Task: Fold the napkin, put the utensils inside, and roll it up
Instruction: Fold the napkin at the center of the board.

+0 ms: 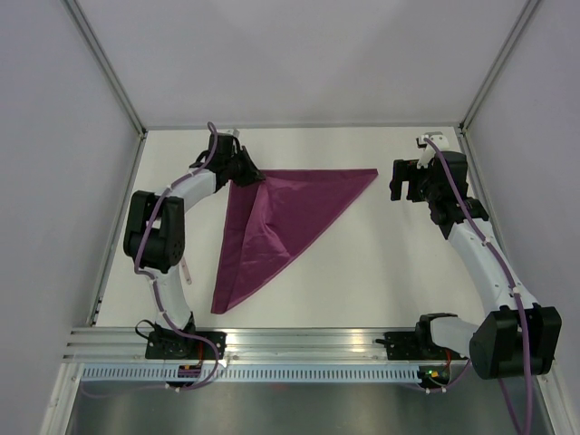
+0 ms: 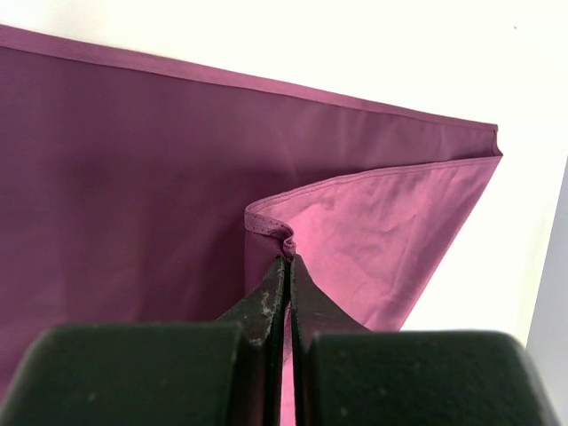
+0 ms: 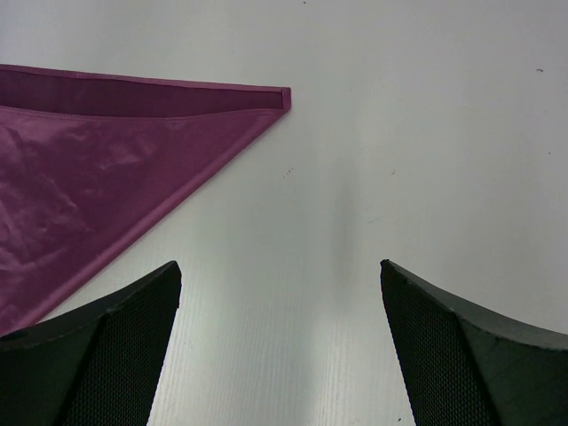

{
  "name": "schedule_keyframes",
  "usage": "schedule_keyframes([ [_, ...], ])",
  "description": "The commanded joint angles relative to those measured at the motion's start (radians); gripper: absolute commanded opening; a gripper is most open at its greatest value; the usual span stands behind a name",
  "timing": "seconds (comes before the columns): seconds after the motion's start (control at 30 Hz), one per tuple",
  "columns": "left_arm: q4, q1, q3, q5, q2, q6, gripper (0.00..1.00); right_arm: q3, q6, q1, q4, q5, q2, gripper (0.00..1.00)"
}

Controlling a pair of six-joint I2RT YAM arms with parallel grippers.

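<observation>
The plum-purple napkin (image 1: 281,217) lies folded into a long triangle, one tip toward the back right and one toward the front. My left gripper (image 1: 254,175) is shut on a raised hemmed corner of the napkin (image 2: 133,177) at its back left; the pinched cloth bunches at the gripper's fingertips (image 2: 288,257). My right gripper (image 1: 401,186) stands open above bare table, just right of the napkin's right tip (image 3: 89,177), with nothing between its fingers (image 3: 280,264). A slim pale stick (image 1: 188,270), possibly one of the utensils, lies beside the left arm's elbow, partly hidden.
The white table (image 1: 381,272) is walled by grey panels on three sides. An aluminium rail (image 1: 299,340) carrying the arm bases runs along the near edge. The left arm's elbow (image 1: 154,231) hangs over the table's left side.
</observation>
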Motion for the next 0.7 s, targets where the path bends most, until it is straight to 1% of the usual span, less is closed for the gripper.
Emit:
schedule_keyframes([
  [0.0,-0.029,0.023,0.056,0.044,0.019,-0.025,0.02,0.012,-0.002,0.002,-0.006,-0.004,0.001,0.98],
  [0.67,-0.086,0.096,0.133,0.067,0.062,0.004,0.02,0.014,-0.003,0.002,-0.006,-0.007,0.007,0.98],
])
